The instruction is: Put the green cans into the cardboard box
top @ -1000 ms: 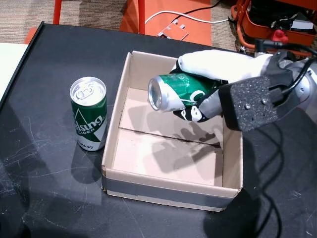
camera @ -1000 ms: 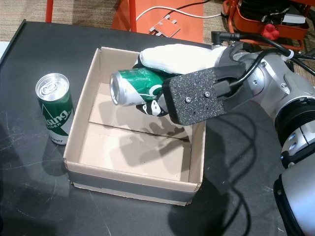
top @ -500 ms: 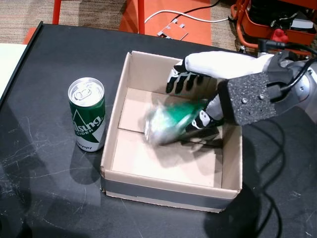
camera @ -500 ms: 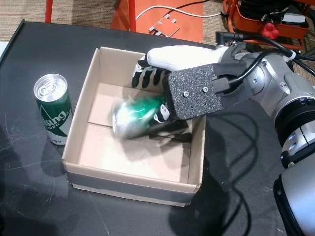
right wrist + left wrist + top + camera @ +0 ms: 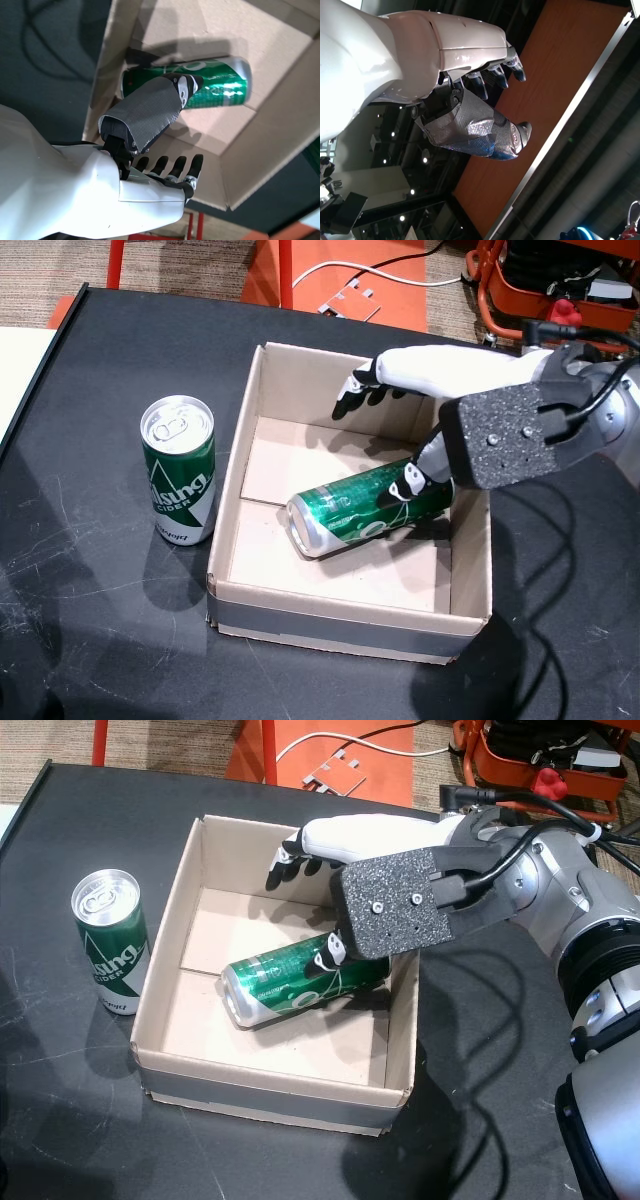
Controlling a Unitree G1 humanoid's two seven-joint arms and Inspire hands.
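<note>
We see one green can (image 5: 368,506) on its side inside the cardboard box (image 5: 345,618); the right hand (image 5: 425,375) hangs above it, fingers spread, holding nothing. Second can (image 5: 180,482) upright on the table (image 5: 90,640) — just beside the box. Left hand (image 5: 470,75) empty — fingers apart.

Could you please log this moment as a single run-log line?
right robot hand: open above box | can in box: on its side | standing can: on table, left of cardboard box | left robot hand: open
</note>
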